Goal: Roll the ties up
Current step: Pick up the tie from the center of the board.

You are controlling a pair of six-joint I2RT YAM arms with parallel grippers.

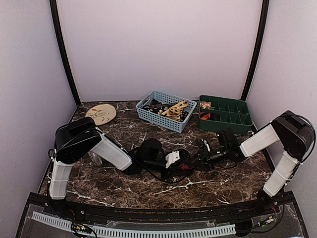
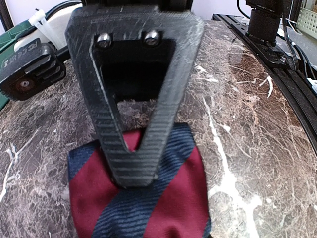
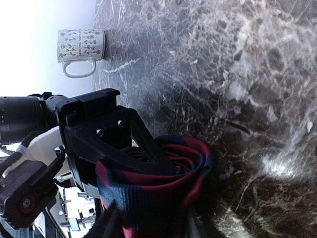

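Observation:
A tie (image 2: 173, 198) in navy with red diagonal stripes is wound into a roll (image 3: 148, 198) on the marble near the table's middle (image 1: 184, 166). My left gripper (image 1: 171, 161) is shut on it. Its upper finger (image 2: 133, 148) lies over the cloth, and in the right wrist view the coils wrap round that black finger (image 3: 143, 144). My right gripper (image 1: 200, 159) comes in from the right. Its two dark fingers flank the roll at the bottom of its own view (image 3: 148, 228) and are closing on its sides. More ties (image 1: 173, 110), tan-gold and dark, lie in the blue basket.
The blue basket (image 1: 148, 115) stands at the back centre, with a green divided tray (image 1: 233, 121) to its right. A round tan patterned disc (image 1: 100, 113) lies at the back left. A patterned mug (image 3: 80, 49) stands on the marble beyond the roll.

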